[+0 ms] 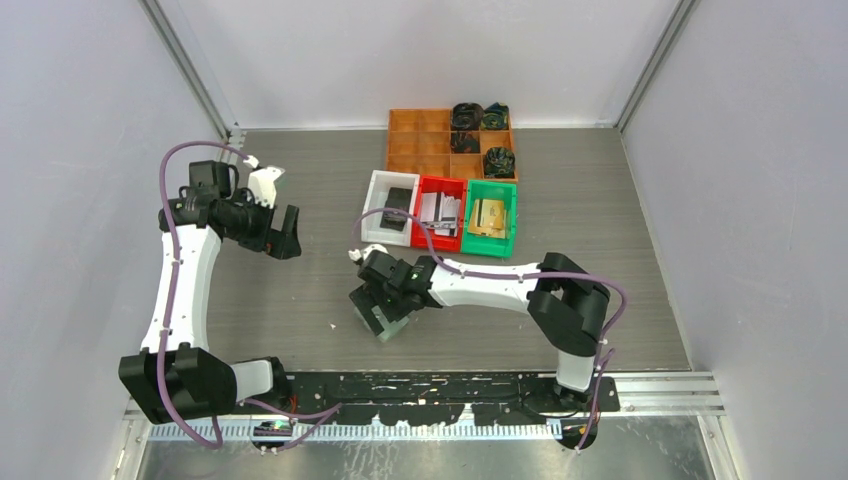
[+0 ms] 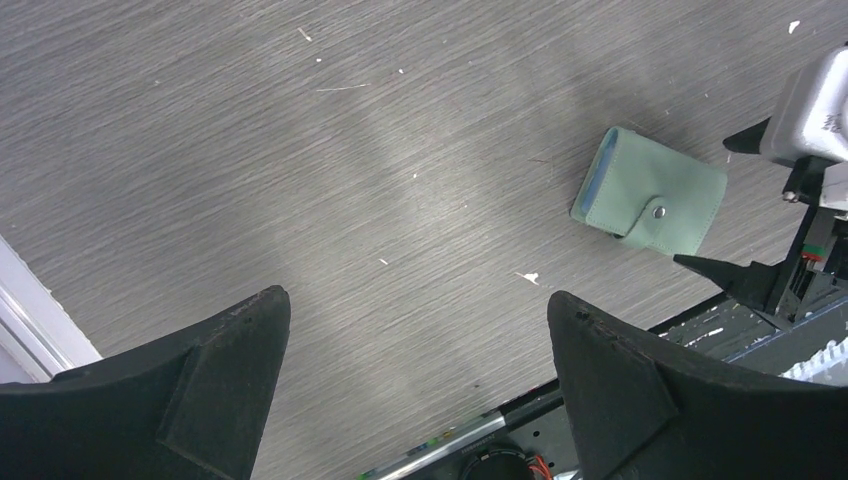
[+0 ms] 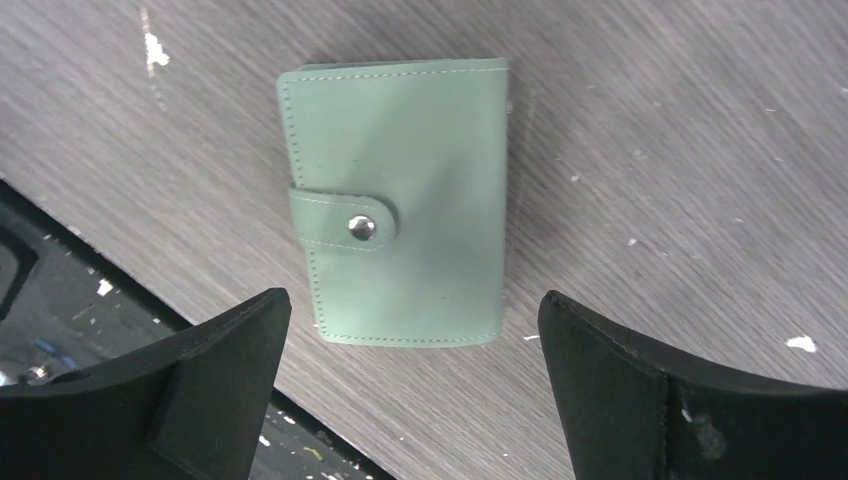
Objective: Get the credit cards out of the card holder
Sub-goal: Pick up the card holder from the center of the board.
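The card holder [image 3: 400, 200], a pale sage-green wallet, lies flat on the grey table near its front edge, its snap tab fastened. My right gripper [image 3: 412, 298] hovers just above it, open, its fingers spread wider than the holder and touching nothing. In the top view the right gripper [image 1: 378, 305] covers most of the card holder [image 1: 392, 326]. My left gripper [image 1: 285, 235] hangs open and empty at the far left; its wrist view shows the card holder [image 2: 650, 190] far off. Credit cards lie in the bins: black [image 1: 398, 205], silvery [image 1: 440, 210], gold [image 1: 488, 215]. No card shows at the holder.
A white bin [image 1: 372, 205], a red bin [image 1: 438, 243] and a green bin [image 1: 514, 215] stand side by side behind the holder. Behind them is an orange compartment tray [image 1: 420, 140] with dark fabric bundles [image 1: 480, 120]. The black base rail [image 1: 440, 385] runs along the front edge.
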You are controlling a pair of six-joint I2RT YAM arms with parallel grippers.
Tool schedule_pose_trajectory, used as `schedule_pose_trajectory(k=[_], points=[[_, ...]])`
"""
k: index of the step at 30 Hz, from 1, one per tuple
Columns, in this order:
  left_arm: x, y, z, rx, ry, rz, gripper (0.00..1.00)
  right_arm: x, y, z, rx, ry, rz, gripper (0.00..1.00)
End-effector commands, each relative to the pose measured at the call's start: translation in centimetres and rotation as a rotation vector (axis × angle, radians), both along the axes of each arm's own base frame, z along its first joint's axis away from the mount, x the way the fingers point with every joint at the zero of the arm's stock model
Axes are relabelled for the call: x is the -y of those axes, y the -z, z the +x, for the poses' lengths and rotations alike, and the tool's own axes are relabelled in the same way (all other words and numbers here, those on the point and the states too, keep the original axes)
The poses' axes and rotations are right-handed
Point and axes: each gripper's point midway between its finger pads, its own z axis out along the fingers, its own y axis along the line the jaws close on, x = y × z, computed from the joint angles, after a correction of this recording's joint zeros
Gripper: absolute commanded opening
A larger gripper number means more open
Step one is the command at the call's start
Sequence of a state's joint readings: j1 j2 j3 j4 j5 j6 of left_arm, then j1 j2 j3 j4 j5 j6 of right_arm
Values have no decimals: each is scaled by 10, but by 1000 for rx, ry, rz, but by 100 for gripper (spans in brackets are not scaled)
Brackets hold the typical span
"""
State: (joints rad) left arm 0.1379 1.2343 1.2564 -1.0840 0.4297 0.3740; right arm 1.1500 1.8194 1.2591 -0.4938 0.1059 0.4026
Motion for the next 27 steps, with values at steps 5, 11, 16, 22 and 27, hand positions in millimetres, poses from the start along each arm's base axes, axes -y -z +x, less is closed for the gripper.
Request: schedule_pose_trajectory(k=[5, 11, 16, 22, 27], points=[[6, -23, 0, 62, 25, -27, 100, -19, 2, -14, -69, -77, 89, 100], [7, -24, -2, 63, 28, -27, 100, -1, 31, 4, 4, -16, -40, 100], [8, -25, -1, 65, 26, -35, 100, 3, 36, 10, 37, 3, -53, 100], [9, -25, -1, 62, 26, -44, 100, -9, 34, -5, 35, -45, -21, 99], [20, -19, -7, 29, 31, -110, 100, -8, 29, -2, 94, -24, -11, 73]])
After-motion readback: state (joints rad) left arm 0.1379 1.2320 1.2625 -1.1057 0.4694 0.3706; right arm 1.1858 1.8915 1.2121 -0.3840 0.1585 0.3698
